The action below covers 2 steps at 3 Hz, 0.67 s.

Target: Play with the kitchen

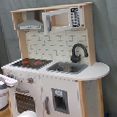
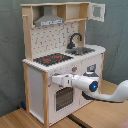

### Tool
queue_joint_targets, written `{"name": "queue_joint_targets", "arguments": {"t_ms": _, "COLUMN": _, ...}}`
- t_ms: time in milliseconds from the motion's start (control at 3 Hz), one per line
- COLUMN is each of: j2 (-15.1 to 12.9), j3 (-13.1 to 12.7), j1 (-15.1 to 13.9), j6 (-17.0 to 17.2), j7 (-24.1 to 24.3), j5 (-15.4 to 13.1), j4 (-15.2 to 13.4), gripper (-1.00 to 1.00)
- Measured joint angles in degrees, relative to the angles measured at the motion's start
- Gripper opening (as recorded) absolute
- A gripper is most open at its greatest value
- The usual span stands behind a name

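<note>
I am holding my end effector (image 2: 54, 79) against the front of the kitchen (image 2: 60, 60), beside the oven door (image 2: 63, 97), and I cannot tell whether it is open or closed. The kitchen is standing on the wooden desk (image 2: 20, 119); I am judging it rigid and too bulky to lift, so its knobs (image 2: 74, 69) and door handle are offering the sensible holds. Room is lying open in front, with the counter edge overhanging above.

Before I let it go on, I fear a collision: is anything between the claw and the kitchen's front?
Nothing visible. In the second exterior view the claw is already at the kitchen, by the front panel above the oven door, with no other object between them.
</note>
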State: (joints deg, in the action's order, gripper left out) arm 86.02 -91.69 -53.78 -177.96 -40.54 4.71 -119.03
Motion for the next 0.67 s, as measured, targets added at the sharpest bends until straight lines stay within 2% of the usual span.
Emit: {"name": "queue_joint_targets", "arguments": {"t_ms": 667, "j2": 0.0, "j3": 0.0, "j1": 0.1, "j6": 0.0, "j7": -12.5, "j5": 0.0, "j4": -0.1, "gripper": -1.00}}
